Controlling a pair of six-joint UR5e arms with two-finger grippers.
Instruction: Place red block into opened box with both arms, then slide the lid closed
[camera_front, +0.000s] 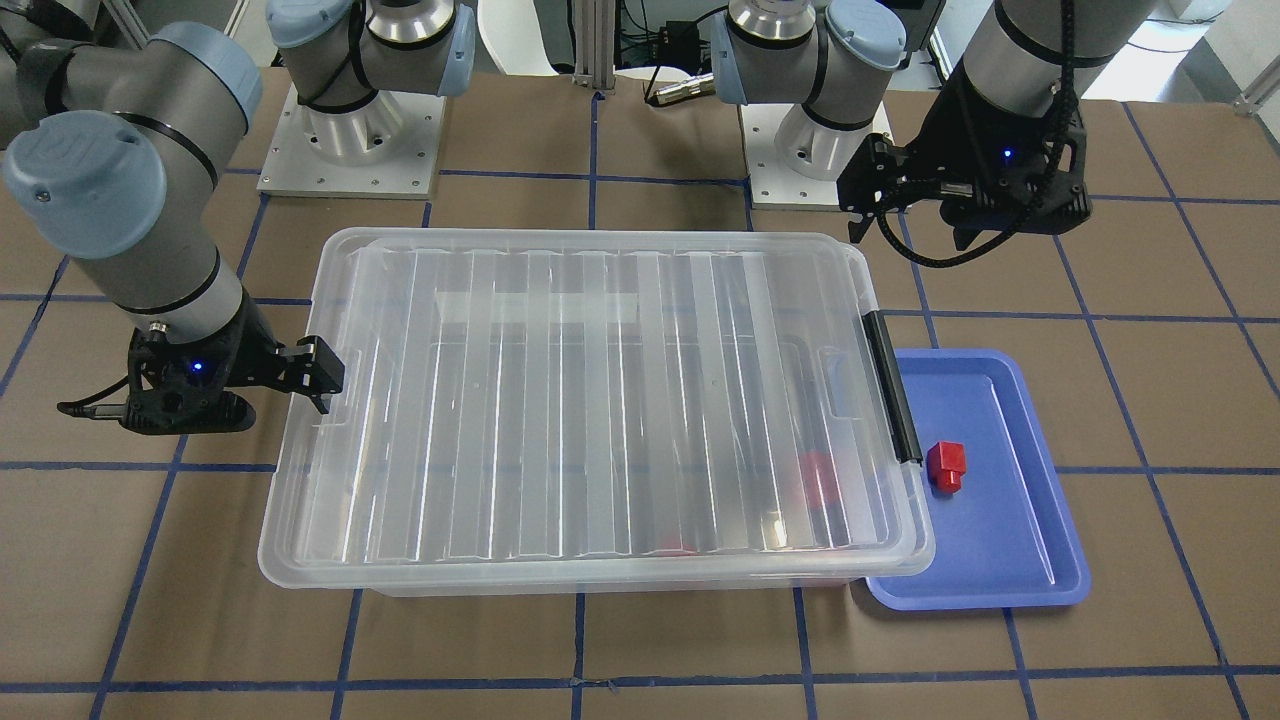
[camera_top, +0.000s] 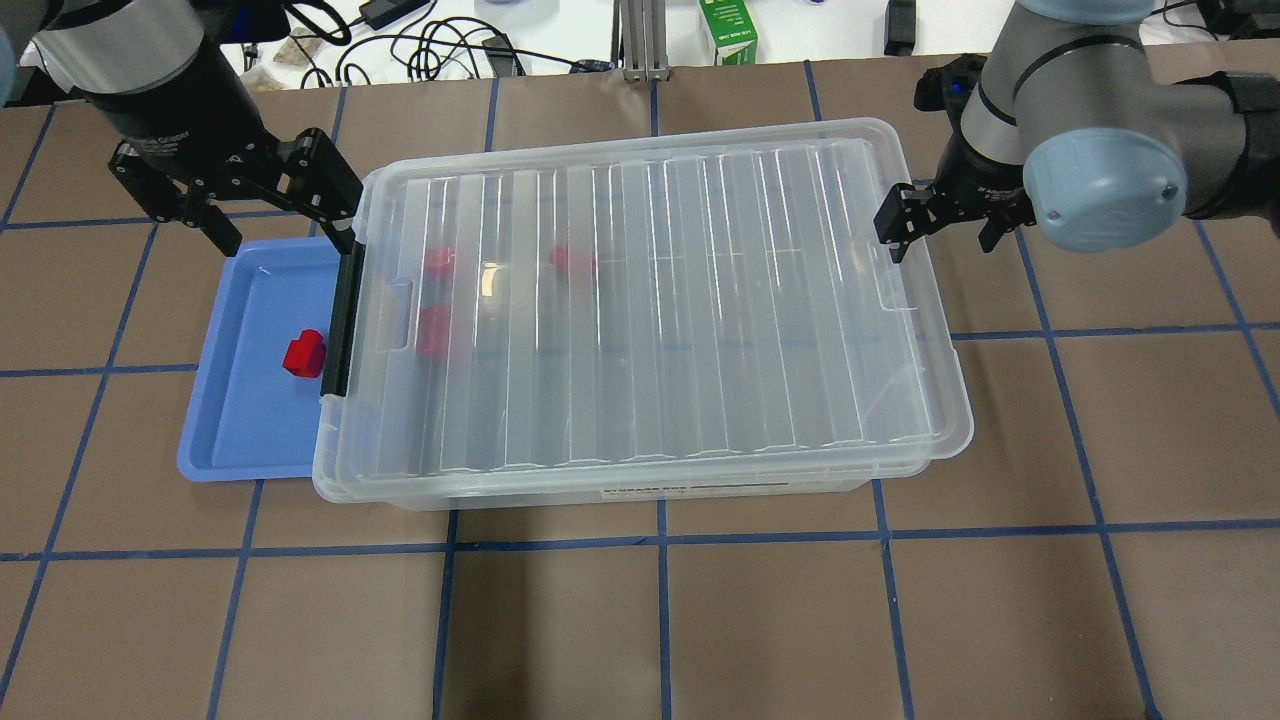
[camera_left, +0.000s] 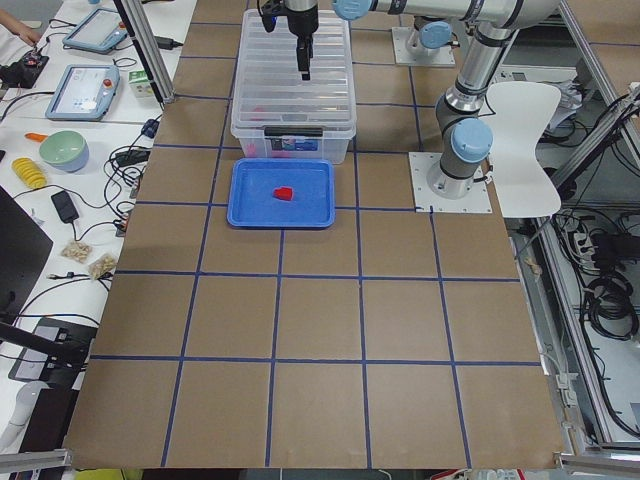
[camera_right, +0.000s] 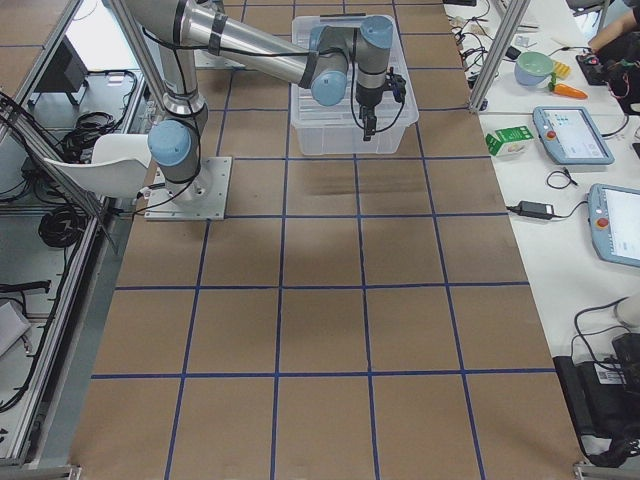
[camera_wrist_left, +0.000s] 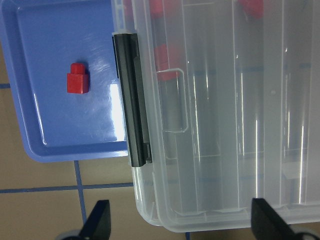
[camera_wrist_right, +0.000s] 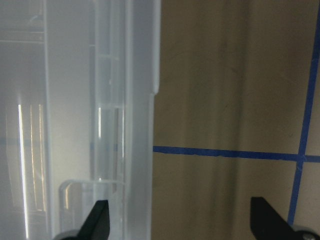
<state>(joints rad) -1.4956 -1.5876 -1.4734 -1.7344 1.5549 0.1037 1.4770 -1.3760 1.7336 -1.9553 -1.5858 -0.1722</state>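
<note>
Jaws wide apart on both sides, nothing held. Left gripper (camera_top: 283, 240) in the upper left of the overhead view, hanging above the far corner of the blue tray (camera_top: 240, 420) and just beside the box's clip end; in its wrist view, one fingertip over the table (camera_top: 660, 620), the other over the box corner. Right gripper (camera_top: 940, 240) in the upper right of the overhead view, at the opposite short end of the box (camera_top: 640, 488), near the lid's notch; contact with the rim impossible to tell. In the right wrist view, one fingertip over the box rim, the other over bare table. Red block (camera_top: 303, 354) lying in the blue tray, left of centre in the overhead view, close to the black clip bar (camera_top: 340, 320) but outside the box, apart from both grippers. Same block right of centre in the front-facing view (camera_front: 946, 466) and in the upper left of the left wrist view (camera_wrist_left: 78, 82). Lid (camera_top: 680, 300) flat on top of the box, ribs running across its short way, covering nearly the whole opening, slightly skewed against the rim. Blurred red pieces (camera_top: 437, 262) visible through the lid near the clip end, inside the box. Box in the middle of the overhead view, tray tucked partly under its left rim.
</note>
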